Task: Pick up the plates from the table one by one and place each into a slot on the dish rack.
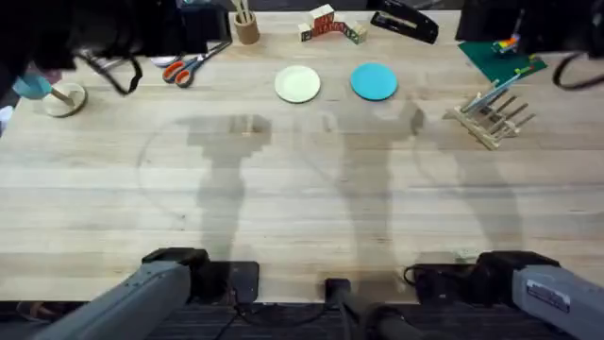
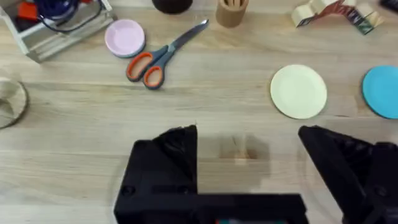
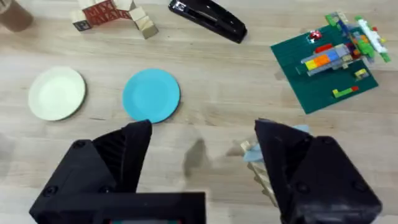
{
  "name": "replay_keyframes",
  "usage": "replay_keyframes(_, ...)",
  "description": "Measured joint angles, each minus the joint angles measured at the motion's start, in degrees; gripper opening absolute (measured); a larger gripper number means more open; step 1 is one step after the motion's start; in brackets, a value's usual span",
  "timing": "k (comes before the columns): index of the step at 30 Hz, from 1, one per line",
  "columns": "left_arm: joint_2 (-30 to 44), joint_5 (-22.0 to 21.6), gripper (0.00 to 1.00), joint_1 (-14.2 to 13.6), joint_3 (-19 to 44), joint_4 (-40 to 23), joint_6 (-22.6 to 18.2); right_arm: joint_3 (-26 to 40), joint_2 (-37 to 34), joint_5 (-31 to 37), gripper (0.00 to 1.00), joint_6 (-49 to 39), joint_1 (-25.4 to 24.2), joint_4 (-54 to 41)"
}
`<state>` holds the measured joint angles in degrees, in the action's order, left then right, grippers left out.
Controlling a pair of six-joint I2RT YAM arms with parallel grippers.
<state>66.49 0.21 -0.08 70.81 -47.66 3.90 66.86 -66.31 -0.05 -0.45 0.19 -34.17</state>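
Overhead view: the cream plate point(image 1: 297, 83) and the light blue plate point(image 1: 374, 81) lay side by side, apart, in the upper middle of the frame on the table point(image 1: 283, 189); the dish rack point(image 1: 493, 115) stood at the upper right, one of its slots already holding a light blue plate. Both arms held their grippers raised near the top edge, well apart from the plates, so neither of these two had yet been lifted. The blue plate, nearer the rack, seemed the natural first pick for the right arm. A flat plate likely called for a pinch at its rim, then tilting it upright before lowering it between pegs.

The left wrist view showed the left gripper point(image 2: 249, 149) with fingers spread over bare wood, plus a pink dish point(image 2: 124, 37) and scissors point(image 2: 163, 55). The right wrist view showed the right gripper point(image 3: 202, 149) likewise spread and empty, and a green baseplate point(image 3: 323, 65) with bricks.
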Motion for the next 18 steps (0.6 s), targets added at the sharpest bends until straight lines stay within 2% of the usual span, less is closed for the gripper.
replay_keyframes(6, 8.82, 0.7, 0.993, 0.0, 4.61, -0.9, 0.0, 4.54, -7.54, 0.0, 0.996, 0.0, 0.0, -0.44)
replay_keyframes(15, 11.88, 1.63, 0.99, 0.0, 5.0, -0.61, 0.02, 4.74, -8.38, 0.0, 0.996, 0.0, 0.0, -0.57)
replay_keyframes(16, 11.88, 1.7, 0.933, 0.0, 5.0, -0.57, 0.28, 4.74, -8.38, 0.0, 0.996, 0.0, 0.0, -0.57)
replay_keyframes(18, 11.9, 1.78, 0.629, 0.0, 5.0, -0.57, 0.17, 4.76, -8.38, 0.01, 0.996, 0.0, 0.0, -0.59)
